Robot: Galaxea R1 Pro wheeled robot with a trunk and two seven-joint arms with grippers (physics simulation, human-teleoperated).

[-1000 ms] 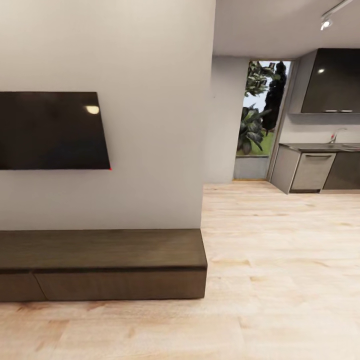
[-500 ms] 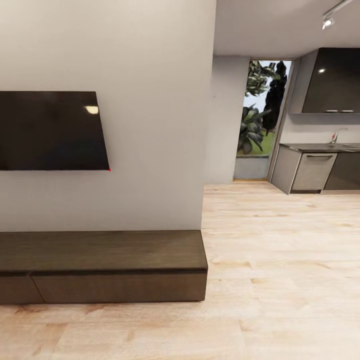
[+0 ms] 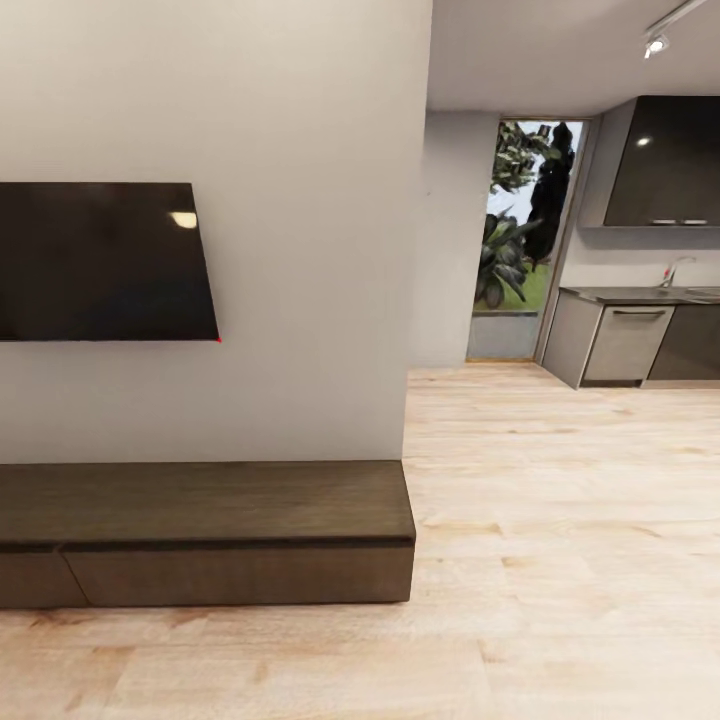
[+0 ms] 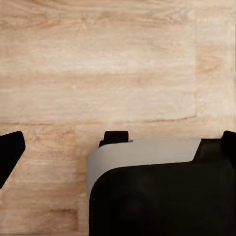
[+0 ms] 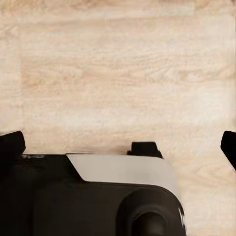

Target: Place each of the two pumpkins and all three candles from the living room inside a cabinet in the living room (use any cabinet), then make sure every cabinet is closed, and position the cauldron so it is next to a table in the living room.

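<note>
The cabinet (image 3: pixel 205 520) is the long, low, dark-brown unit against the white wall at the lower left of the head view. Its flat fronts (image 3: pixel 240 575) sit flush and closed, and its top is bare. In the left wrist view my left gripper (image 4: pixel 118 147) is open over the wooden floor, with black fingertips (image 4: pixel 10 152) at the picture's edges and nothing between them. My right gripper (image 5: pixel 119 145) is open the same way over the floor, with fingertips (image 5: pixel 11 145) spread wide. The pumpkins, candles, cauldron and table are out of view.
A black TV (image 3: pixel 100 260) hangs on the wall above the cabinet. Light wood floor (image 3: pixel 560 520) stretches right toward a kitchen counter (image 3: pixel 640 335) and a glass door (image 3: pixel 520 240). My own grey-and-black base (image 4: pixel 157 191) lies under both grippers.
The head view has shifted very slightly, so the cabinet sits a touch lower in the picture. Nothing in the room has moved.
</note>
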